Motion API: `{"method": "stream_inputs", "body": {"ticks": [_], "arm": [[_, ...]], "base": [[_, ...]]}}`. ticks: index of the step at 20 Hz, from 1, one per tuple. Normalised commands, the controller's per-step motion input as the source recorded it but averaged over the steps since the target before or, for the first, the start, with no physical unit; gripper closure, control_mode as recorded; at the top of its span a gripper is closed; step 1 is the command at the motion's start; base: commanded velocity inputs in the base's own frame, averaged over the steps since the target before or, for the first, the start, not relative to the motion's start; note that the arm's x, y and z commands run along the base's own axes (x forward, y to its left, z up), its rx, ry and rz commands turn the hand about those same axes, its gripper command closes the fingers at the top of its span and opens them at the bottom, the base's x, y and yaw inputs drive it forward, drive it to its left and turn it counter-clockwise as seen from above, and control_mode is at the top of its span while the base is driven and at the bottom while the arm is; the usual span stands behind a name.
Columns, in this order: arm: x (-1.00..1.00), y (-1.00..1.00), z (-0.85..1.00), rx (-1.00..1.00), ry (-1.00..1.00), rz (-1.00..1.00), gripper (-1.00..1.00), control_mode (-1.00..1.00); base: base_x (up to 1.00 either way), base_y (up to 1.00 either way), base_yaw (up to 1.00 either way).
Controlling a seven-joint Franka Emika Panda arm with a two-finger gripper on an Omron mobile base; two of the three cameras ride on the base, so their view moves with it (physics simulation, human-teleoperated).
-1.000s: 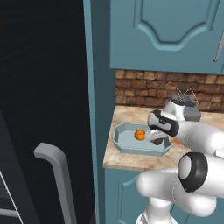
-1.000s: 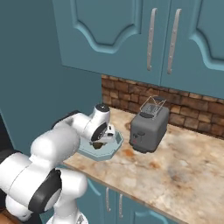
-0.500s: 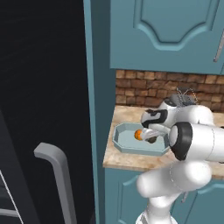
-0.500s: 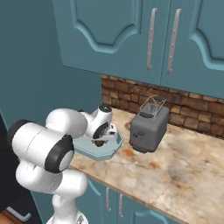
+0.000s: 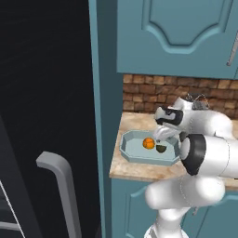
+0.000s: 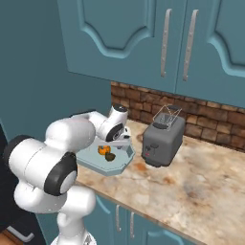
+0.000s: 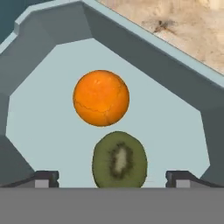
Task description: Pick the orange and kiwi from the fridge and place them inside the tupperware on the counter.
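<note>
**Orange and kiwi inside the tupperware, gripper open above them**

On the counter [image 5: 135,169], in the left base view, the tupperware [image 5: 132,154] sat near the counter's left end, in front of the brick wall [image 5: 148,90]. The orange [image 5: 148,143] lay in it, with the kiwi [image 5: 161,148] just to its right. The gripper [image 5: 162,137] hung just above the two fruits; its jaws could not be made out from this side. The fridge [image 5: 42,111] stood dark at the left, with its grey handle [image 5: 60,183] in the near foreground.

From the right base view, the tupperware [image 6: 95,165] lay left of a grey toaster [image 6: 162,139], close beside it. The orange [image 6: 103,150] and kiwi [image 6: 110,156] rested inside, below the gripper [image 6: 115,143]. Teal wall cabinets [image 6: 143,43] hung above.

Along the hand view, the orange [image 7: 101,98] lay on the tupperware floor [image 7: 39,113], with the kiwi [image 7: 119,159] touching or nearly touching it on the nearer side. The fingertips [image 7: 46,178] stood wide apart on either side of the kiwi, clear of it and holding nothing.
</note>
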Motion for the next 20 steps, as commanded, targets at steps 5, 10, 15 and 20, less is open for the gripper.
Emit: {"method": "stream_inputs", "body": {"ticks": [5, 10, 15, 20], "arm": [[-0.96, 0.02, 0.80, -0.02, -0.10, 0.03, -1.00, -1.00], [-1.00, 0.00, 0.77, 0.00, -0.24, 0.00, -1.00, -1.00], [-1.00, -0.23, 0.74, 0.00, -0.27, 0.00, -1.00, -1.00], [-0.78, -0.42, 0.52, 0.01, -0.10, 0.00, -1.00, -1.00]], "base": [[0.00, 0.00, 0.00], [0.00, 0.00, 0.00], [0.00, 0.00, 0.00], [0.00, 0.00, 0.00]]}}
